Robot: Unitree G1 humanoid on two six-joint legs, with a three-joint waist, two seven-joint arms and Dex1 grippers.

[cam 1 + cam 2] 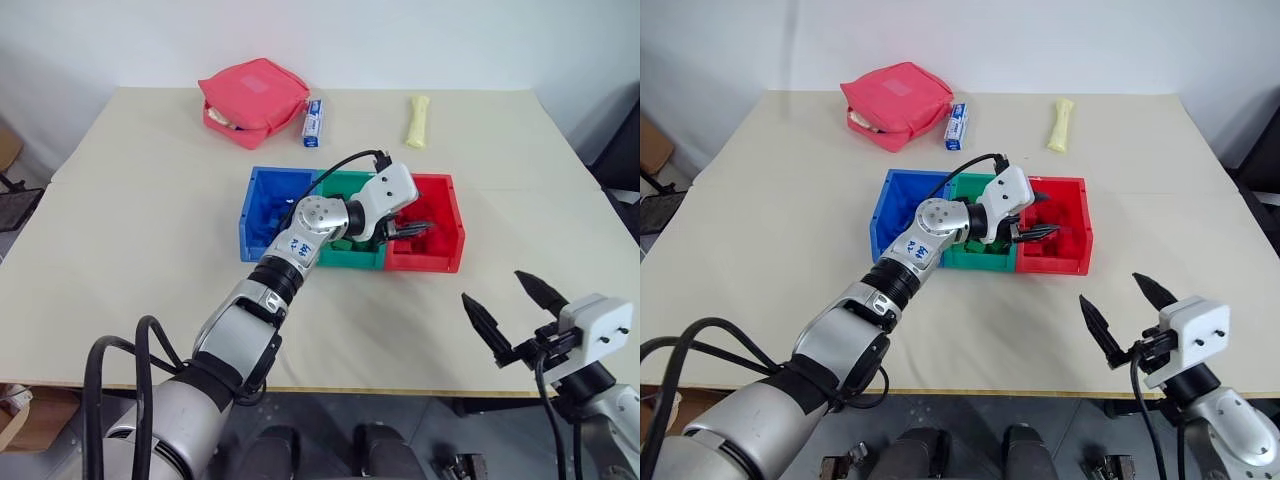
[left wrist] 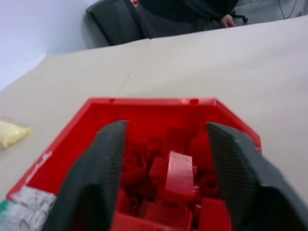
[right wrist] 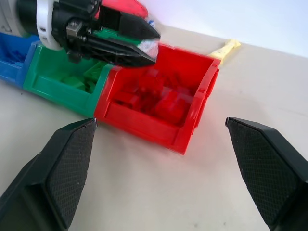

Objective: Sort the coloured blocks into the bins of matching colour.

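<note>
Left end effector: reaches over the red bin, its two fingers spread apart with nothing gripped between them.
Red block: in the left wrist view it sits in the gap between the spread fingers, touching neither, on the heap of red blocks already in the red bin; I judge it released or just about to land.
Right end effector: hangs near the front edge of the surface, well apart from the bins, fingers wide and empty.
Bins: blue bin, green bin and red bin stand joined in a row at mid-surface; green blocks lie in the green one.
Key relation: the red block lies directly below and ahead of the left fingers, inside the matching bin; the left arm is far nearer to the bins than the right.
Loose blocks: none can be made out on the open surface.
Next move, as a judgement: lift the left end effector straight out, clear of the bin wall.
Other items: pink-red pouch, small blue-and-white box and pale yellow object lie at the far side.
</note>
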